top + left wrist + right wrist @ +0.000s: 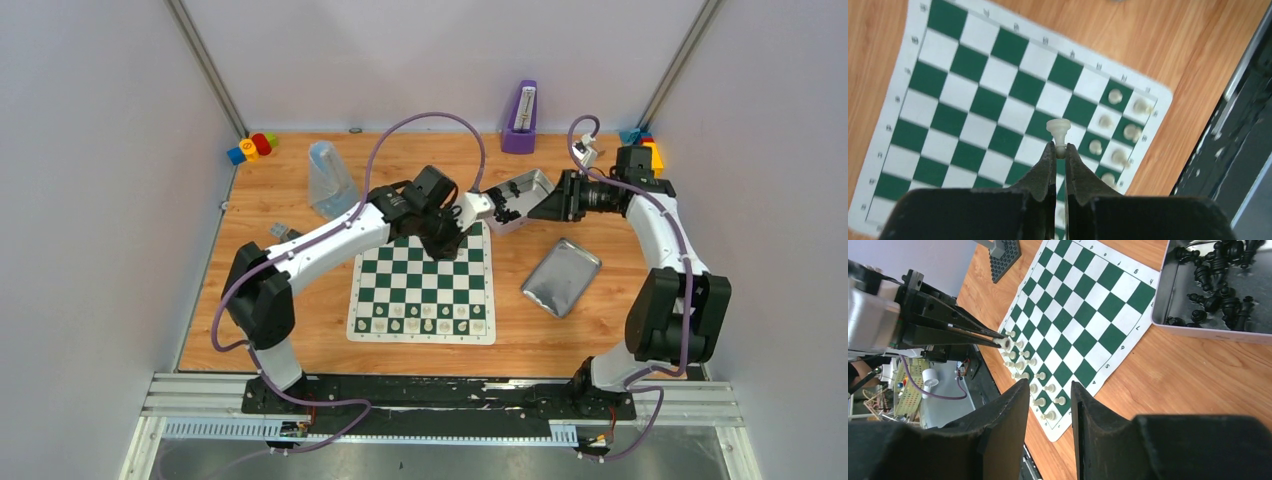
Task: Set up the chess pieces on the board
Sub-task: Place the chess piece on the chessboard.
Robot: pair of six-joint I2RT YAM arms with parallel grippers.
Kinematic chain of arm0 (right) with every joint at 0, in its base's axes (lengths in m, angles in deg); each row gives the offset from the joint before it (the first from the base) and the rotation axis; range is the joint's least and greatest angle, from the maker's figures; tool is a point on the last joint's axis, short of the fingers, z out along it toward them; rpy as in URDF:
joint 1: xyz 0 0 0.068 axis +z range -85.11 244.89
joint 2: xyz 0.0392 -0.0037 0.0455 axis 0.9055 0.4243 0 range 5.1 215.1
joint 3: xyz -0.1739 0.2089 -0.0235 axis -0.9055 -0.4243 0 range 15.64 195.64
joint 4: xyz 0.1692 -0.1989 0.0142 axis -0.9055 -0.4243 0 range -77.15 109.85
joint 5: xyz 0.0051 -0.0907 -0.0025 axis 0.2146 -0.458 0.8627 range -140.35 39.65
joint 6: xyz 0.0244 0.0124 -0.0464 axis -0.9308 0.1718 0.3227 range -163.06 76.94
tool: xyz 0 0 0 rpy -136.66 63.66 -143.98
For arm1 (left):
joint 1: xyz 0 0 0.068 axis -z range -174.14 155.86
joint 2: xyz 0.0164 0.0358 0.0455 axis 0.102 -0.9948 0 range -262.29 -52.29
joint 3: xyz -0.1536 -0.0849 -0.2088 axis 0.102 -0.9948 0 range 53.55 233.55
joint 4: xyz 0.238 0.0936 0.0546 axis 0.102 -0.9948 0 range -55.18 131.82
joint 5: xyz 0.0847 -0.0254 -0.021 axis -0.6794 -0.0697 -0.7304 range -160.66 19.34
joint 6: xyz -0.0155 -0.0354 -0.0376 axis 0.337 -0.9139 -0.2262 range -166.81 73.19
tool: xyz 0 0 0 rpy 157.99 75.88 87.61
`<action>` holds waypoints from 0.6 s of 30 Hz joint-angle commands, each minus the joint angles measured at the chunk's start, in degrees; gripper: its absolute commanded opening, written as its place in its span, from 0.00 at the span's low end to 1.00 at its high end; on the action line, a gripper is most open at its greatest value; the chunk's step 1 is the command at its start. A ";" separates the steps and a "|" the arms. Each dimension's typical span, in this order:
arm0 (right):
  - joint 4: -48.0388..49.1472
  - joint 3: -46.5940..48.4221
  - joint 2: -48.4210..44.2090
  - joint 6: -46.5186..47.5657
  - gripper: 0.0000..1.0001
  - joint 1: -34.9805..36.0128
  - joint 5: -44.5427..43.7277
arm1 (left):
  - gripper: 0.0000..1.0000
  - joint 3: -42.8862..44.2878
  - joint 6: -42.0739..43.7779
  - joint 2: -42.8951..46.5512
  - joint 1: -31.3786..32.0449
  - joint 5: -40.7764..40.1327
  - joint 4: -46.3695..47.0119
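Now, left fingers (1059, 156) pinch a chess piece (1058, 127) by its stem over the board (963, 100) — right fingers (507, 210) apart, empty.

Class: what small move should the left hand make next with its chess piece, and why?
Probably carry the left hand, shut on a small cream-white plastic chess piece, toward a free square beside the white pieces along the near edge of the green-and-white checked mat.

Board (424, 280): middle of table (580, 340)
Chess pieces (428, 318): on board's near rows
Tin (537, 183): behind board's right corner, other pieces (1220, 275) inside
Tin lid (561, 277): on table, right of board
Held piece (1058, 127): in left tool (1060, 149), above board
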 commanded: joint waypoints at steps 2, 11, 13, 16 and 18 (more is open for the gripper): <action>0.00 -2.37 -2.89 5.27 0.36 -2.14 1.94 | 0.00 -5.68 17.42 6.41 -1.79 -6.36 -19.04; 4.69 -9.69 -7.41 7.03 0.35 -2.62 -1.11 | 0.00 -17.04 24.03 10.35 -4.00 -10.37 -29.32; 5.18 -11.04 -8.05 7.35 0.35 -2.62 -1.50 | 0.00 -18.39 24.30 10.81 -4.45 -11.11 -29.89; 5.25 -11.87 -8.71 7.96 0.35 -2.61 -2.55 | 0.00 -19.76 24.85 11.29 -4.96 -12.41 -30.53; 5.31 -12.15 -9.04 8.21 0.35 -2.62 -2.99 | 0.00 -20.69 25.02 11.52 -5.29 -13.11 -30.68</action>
